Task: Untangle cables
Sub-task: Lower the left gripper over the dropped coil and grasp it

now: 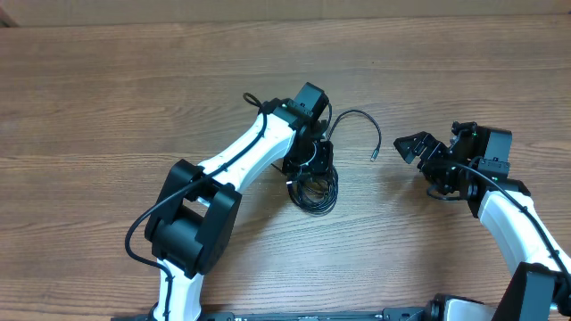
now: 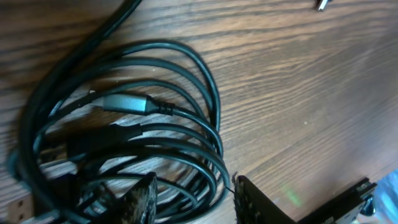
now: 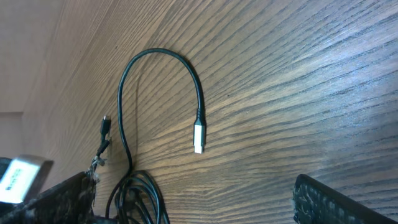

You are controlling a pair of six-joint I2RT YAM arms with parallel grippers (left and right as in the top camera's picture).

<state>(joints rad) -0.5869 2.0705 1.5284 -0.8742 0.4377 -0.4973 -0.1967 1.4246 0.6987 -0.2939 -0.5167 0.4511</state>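
Observation:
A tangled coil of black cables [image 1: 313, 185] lies on the wooden table at centre. One free end arcs up and right to a silver plug [image 1: 375, 156]. My left gripper [image 1: 308, 159] hangs right over the coil, open, with its fingers [image 2: 193, 202] above the coil [image 2: 124, 124]; a grey connector [image 2: 127, 103] lies inside the loops. My right gripper [image 1: 417, 148] is open and empty, to the right of the silver plug. In the right wrist view the arc ends in the plug [image 3: 198, 138], and the coil [image 3: 134, 199] sits at the lower left.
The wooden table [image 1: 107, 107] stretches to all sides of the coil. A second small cable tip [image 3: 105, 127] shows left of the arc in the right wrist view. The bases of both arms stand at the front edge.

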